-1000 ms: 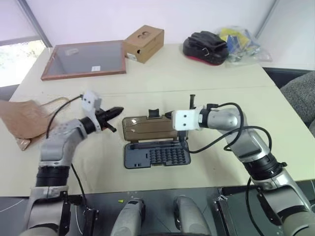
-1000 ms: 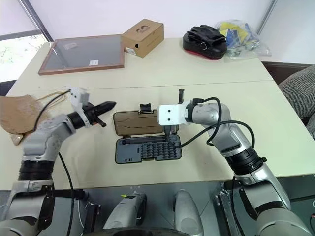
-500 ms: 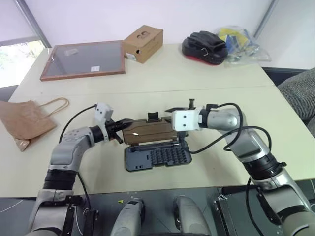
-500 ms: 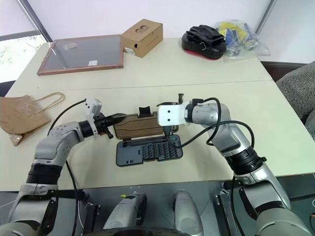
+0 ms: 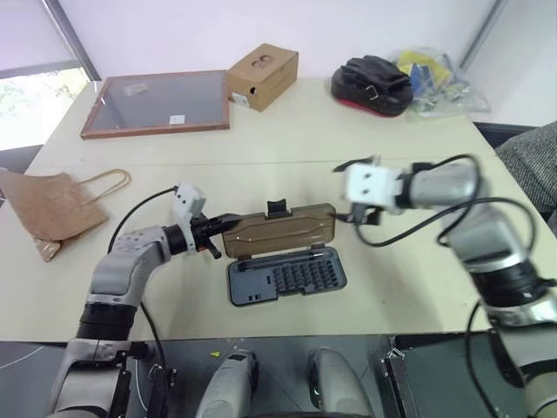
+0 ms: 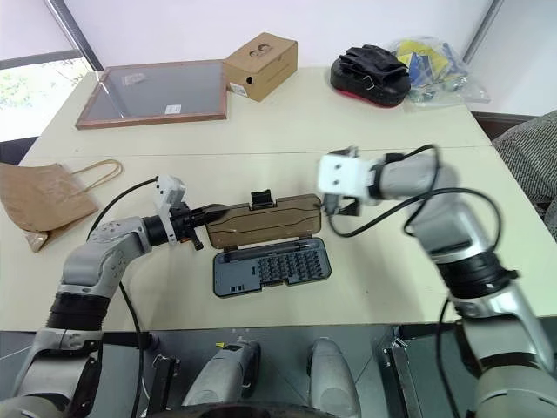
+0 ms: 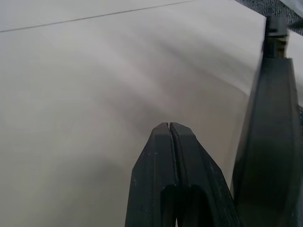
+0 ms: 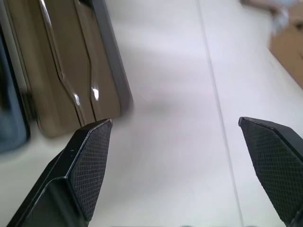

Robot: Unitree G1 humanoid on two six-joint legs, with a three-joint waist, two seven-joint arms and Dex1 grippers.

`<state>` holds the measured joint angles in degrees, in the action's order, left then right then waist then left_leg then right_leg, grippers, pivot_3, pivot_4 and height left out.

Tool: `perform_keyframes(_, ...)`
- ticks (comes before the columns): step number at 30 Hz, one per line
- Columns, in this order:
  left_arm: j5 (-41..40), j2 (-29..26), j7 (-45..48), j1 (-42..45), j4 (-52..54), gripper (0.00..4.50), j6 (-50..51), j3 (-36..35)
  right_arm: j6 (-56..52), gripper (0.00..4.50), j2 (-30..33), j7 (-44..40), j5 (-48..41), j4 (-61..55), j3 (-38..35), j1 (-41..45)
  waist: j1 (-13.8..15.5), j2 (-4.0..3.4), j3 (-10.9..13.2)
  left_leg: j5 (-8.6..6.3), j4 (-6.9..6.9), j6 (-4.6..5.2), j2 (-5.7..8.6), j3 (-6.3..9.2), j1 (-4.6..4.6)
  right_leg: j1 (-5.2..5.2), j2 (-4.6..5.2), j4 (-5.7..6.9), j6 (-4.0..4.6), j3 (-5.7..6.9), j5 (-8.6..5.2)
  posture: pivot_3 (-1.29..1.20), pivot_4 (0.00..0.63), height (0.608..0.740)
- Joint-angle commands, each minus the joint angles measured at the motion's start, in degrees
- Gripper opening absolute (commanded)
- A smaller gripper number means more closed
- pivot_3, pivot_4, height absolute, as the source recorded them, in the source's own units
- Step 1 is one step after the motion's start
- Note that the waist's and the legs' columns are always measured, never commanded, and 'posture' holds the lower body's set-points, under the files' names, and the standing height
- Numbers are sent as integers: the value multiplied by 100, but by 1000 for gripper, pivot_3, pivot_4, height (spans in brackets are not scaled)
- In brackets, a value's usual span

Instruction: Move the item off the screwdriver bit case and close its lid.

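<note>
Head views: paper bag (image 5: 48, 213) flat near the table's (image 5: 348, 131) left edge, well apart from the case (image 5: 283, 277). Lid (image 5: 280, 231) raised, still open behind the bit tray. Left gripper (image 5: 218, 223) pinched shut, holding nothing, tips at the lid's left edge. Right gripper (image 5: 348, 214) blurred just off the lid's right end; bare tabletop beyond.

Left wrist view: fingers (image 7: 158, 175) pressed together, dark lid edge beside.

Right wrist view: fingers (image 8: 87, 165) spread wide, empty, lid corner (image 8: 71, 71) beyond the left one.

I see a smoky-brown translucent lid (image 5: 279, 229) over a dark grey case tray (image 5: 285, 275). Far off my left gripper's (image 5: 228, 221) black fingers lies a crumpled brown paper bag (image 5: 48, 214) with tan handles; my right gripper's (image 8: 182, 163) black pads carry a cross-hatch pattern.
</note>
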<state>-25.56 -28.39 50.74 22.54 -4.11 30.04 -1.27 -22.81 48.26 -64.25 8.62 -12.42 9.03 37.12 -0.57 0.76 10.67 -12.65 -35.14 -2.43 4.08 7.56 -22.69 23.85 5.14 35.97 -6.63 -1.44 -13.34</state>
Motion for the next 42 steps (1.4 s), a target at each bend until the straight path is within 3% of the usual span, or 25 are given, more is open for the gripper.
perform_keyframes(1,-127,-98,121,6,372,0,42,-59,-390,4458,677,-286,-272,-505,-582,-782,3,1,-1,-1,-1,2,0,3,-1,-2,0,-2,-2,2,-2,0,150,740)
perform_keyframes(6,-254,-174,264,-33,733,0,231,-4,-268,4458,1313,-314,-273,-727,-773,-2011,-26,-1,0,-2,-2,3,0,-10,-5,0,8,-7,-4,0,-4,0,150,740)
perform_keyframes(10,-486,-450,514,-214,1330,0,591,34,-360,4458,1402,-299,-440,-938,-828,-2567,-57,-2,0,-2,-3,4,-5,-18,-2,3,5,-4,-5,-5,-4,0,150,740)
perform_keyframes(22,-1484,-1661,987,-1377,2925,0,1626,-304,-631,4458,1433,-419,-1094,-1098,-909,-2584,-14,-1,3,-5,-4,7,-3,-15,-8,3,11,-8,9,-3,-18,0,150,740)
perform_keyframes(26,-1542,-1718,936,-1425,2902,0,1624,-252,-885,4458,1507,-651,-1577,-1327,-1039,-2573,-4,-1,3,-5,-4,8,-3,-15,-8,2,12,-8,11,-3,-20,0,150,740)
perform_keyframes(30,-1298,-1486,838,-786,2301,0,1410,-63,-1209,4458,1525,-869,-2177,-1612,-1164,-2510,16,-1,3,-5,-9,9,-2,-12,-16,2,12,-16,10,1,-20,0,150,740)
perform_keyframes(33,-1043,-1309,970,-131,1687,0,1192,212,-1577,3619,1514,-986,-2693,-1915,-1211,-2477,29,1,4,-5,-13,9,-1,-11,-18,0,11,-18,10,3,-20,0,150,740)
perform_keyframes(40,-257,-881,1608,1026,228,0,343,1025,-2379,78,1413,-1039,-3942,-2408,-1298,-2375,-5,0,4,-11,-13,19,-1,-11,-33,4,10,-40,-11,4,-8,0,150,740)
perform_keyframes(42,-28,-726,1756,1265,-215,0,71,1199,-2673,78,1296,-894,-4264,-2527,-1203,-2307,-2,1,4,-11,-14,19,-1,-10,-35,5,10,-41,-10,5,-8,0,150,740)
